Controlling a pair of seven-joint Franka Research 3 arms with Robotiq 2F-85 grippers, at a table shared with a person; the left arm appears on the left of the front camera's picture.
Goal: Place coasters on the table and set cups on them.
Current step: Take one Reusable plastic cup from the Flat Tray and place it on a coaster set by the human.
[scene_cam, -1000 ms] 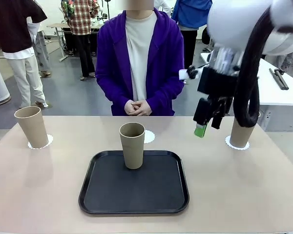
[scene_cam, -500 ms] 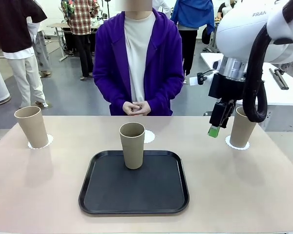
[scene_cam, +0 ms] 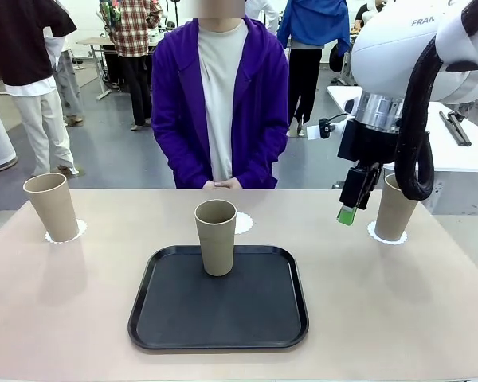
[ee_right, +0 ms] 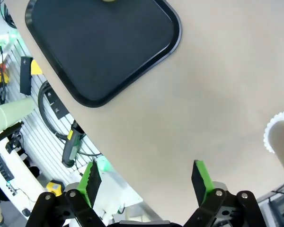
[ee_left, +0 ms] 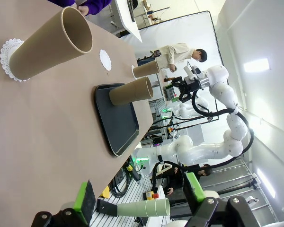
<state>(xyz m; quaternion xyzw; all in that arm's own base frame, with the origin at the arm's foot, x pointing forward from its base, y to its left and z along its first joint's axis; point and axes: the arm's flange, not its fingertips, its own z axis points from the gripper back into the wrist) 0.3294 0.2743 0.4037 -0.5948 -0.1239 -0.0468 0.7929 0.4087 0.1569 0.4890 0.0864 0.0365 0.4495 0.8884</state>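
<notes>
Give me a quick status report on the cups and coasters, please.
Left hand and right hand open, empty. Left cup on left coaster, right cup on right coaster; middle cup on tray, middle coaster bare. Only tray rim between them.

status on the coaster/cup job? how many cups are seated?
Done: three coasters lie on the table. The left cup sits on the left coaster and the right cup on the right coaster.
In hand: nothing. The right gripper hangs open near the right cup; the left gripper is open too.
Left: the middle cup stands on the black tray; the middle coaster behind it is bare.
</notes>
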